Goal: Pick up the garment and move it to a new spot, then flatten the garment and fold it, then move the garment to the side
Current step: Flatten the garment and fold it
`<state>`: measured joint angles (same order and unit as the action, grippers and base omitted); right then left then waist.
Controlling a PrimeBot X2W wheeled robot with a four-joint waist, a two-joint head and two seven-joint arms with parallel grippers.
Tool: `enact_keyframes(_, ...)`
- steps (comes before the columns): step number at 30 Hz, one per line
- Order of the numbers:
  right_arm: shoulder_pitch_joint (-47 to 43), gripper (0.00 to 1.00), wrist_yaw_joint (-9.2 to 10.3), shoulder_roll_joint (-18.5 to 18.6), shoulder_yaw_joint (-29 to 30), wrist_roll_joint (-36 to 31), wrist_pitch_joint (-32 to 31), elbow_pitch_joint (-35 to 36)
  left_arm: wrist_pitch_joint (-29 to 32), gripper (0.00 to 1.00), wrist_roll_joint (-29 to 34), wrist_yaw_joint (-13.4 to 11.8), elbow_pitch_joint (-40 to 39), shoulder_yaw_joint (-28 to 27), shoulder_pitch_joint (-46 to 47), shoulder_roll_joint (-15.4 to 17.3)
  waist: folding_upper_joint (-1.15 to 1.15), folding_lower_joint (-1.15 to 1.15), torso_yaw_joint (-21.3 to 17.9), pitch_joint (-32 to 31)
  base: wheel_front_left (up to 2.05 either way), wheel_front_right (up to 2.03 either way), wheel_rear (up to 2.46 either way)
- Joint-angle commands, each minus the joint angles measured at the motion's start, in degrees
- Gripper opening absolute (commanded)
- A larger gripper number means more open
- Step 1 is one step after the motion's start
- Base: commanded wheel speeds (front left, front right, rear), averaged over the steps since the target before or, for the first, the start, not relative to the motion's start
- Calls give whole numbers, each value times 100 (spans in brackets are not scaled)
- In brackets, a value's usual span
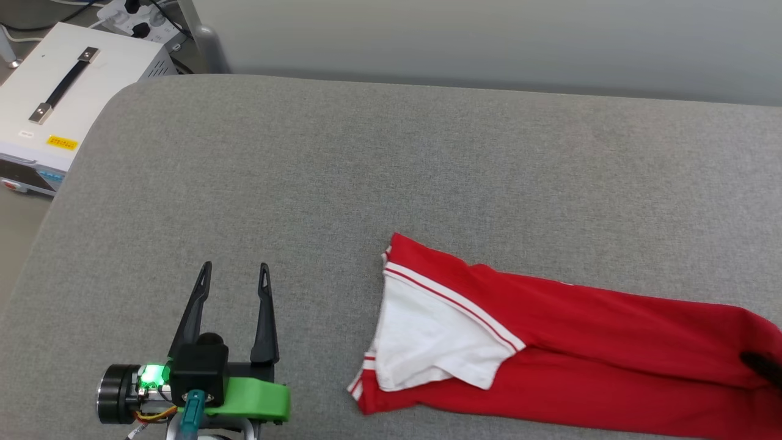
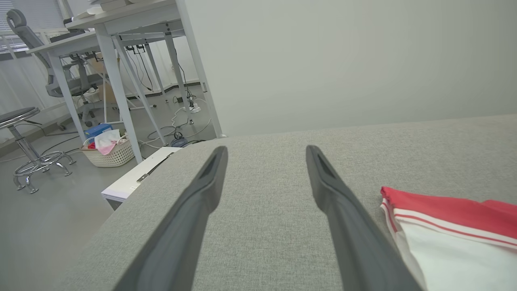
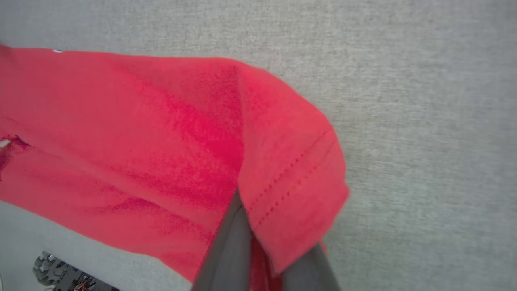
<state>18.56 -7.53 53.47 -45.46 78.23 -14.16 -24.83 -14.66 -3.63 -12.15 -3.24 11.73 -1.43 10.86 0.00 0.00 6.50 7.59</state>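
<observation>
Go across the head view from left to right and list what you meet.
White box with a black handle → left hand, open above the grey surface → garment, its white sleeve end first, then the red body running to the right edge.

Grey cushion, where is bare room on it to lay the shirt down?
The whole far band of the grey cushion is bare, from the white equipment case side to the right edge, and the middle too. Crowded: near right holds the red T-shirt; near left, the left gripper, jaws open.
</observation>
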Motion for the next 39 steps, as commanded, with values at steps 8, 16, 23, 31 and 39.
enact_keyframes(8,0,0,4,279,151,18,39,-340,-34,100,122,194,83,-171,-191,-117,0,0,-67,-138,0,0,0)
enact_keyframes(16,-117,0,4,483,227,323,-88,842,-34,100,172,307,114,-279,-254,-184,0,0,-101,-204,0,0,0)
enact_keyframes(23,29,0,4,396,221,373,-309,1924,-34,100,205,398,133,-305,-207,-288,0,0,-33,-157,0,0,0)
enact_keyframes(31,843,0,4,-424,-121,-401,-930,2188,-34,100,259,456,175,-263,-27,-431,0,0,192,53,0,0,0)
enact_keyframes(39,1530,0,4,-1227,-490,-1118,-1227,1882,-34,100,289,442,181,-207,121,-526,0,0,362,252,0,0,0)
